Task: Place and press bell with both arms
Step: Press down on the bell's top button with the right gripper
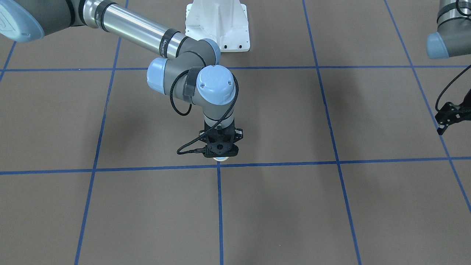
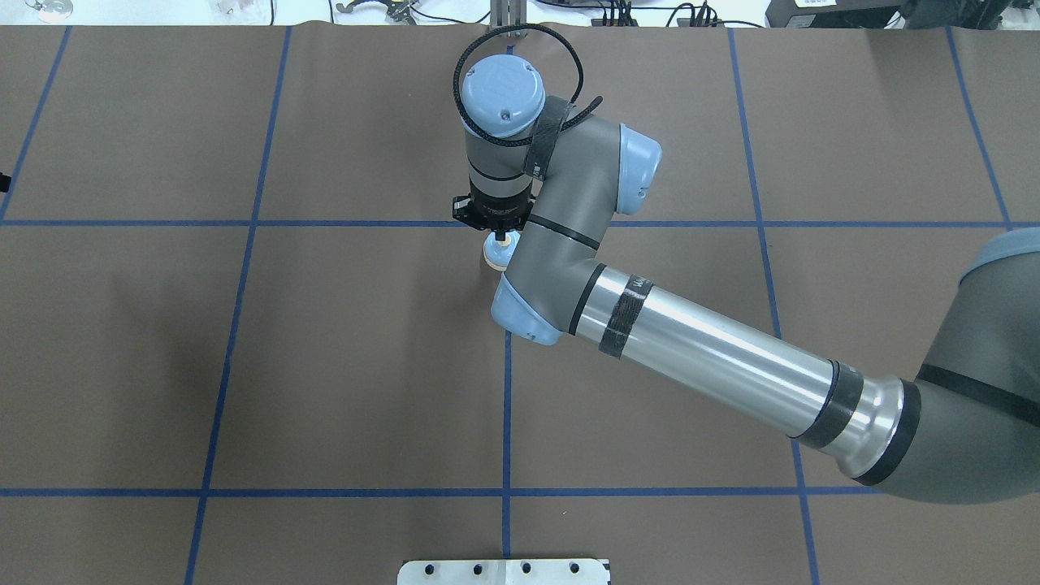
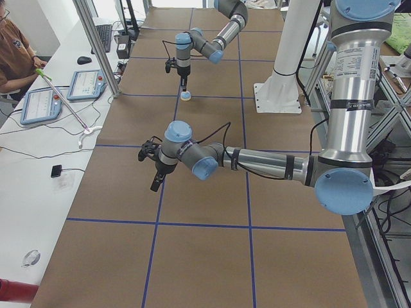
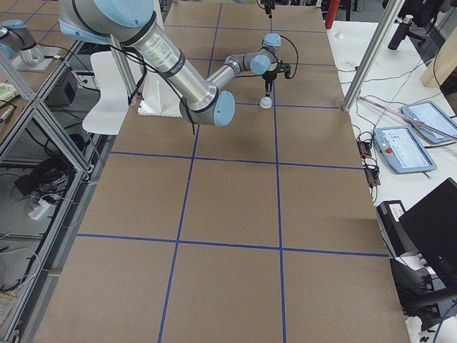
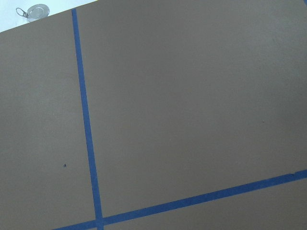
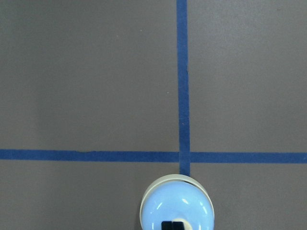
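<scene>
Bell mostly covered, left claw clipped.
Front view: bell (image 1: 220, 159) sits under right claw (image 1: 220, 152), only a cream rim sliver shows. Overhead: right arm (image 2: 569, 211) hides approx half of it. Right wrist cam: bell cropped at btm edge, fingertips (image 6: 167, 225) pinched at button. Left claw (image 1: 442, 127) cut by front view's right edge, too small in side view; jaw gap unreadable.
</scene>
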Tool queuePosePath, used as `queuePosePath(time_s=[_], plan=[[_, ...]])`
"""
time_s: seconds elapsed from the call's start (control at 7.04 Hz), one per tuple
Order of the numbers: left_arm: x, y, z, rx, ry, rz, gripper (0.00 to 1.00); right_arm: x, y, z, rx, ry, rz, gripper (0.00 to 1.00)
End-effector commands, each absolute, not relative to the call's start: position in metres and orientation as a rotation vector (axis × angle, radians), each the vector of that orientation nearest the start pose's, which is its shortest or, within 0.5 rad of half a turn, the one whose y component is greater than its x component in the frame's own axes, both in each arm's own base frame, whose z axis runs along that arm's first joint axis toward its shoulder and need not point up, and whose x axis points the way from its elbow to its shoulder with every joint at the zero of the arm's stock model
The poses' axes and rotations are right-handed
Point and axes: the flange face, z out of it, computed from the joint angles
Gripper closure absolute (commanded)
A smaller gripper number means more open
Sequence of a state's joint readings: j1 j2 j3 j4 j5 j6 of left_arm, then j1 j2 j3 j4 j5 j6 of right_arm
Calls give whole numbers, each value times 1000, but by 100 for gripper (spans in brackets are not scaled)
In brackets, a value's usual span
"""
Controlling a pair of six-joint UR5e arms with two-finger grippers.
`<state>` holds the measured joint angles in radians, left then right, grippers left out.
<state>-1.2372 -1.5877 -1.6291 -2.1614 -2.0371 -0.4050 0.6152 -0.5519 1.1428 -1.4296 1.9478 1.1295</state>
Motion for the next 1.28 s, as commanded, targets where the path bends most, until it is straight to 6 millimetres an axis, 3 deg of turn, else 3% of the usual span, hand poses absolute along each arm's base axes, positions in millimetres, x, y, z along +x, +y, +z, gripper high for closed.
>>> queuePosePath(time_s=[0.0, 0.57, 0.85, 0.99, 1.14], plan=[[91, -531, 566, 447, 653, 88, 0, -622, -550, 176, 46, -796, 21, 100], [90, -530, 568, 446, 652, 86, 0, -626, -549, 175, 55, -789, 17, 100], [90, -530, 568, 444, 653, 86, 0, -612, -556, 153, 73, -819, 24, 100], [90, -530, 568, 444, 653, 86, 0, -594, -558, 138, 74, -816, 38, 100], [89, -530, 567, 446, 654, 86, 0, -568, -556, 122, 71, -809, 55, 46]])
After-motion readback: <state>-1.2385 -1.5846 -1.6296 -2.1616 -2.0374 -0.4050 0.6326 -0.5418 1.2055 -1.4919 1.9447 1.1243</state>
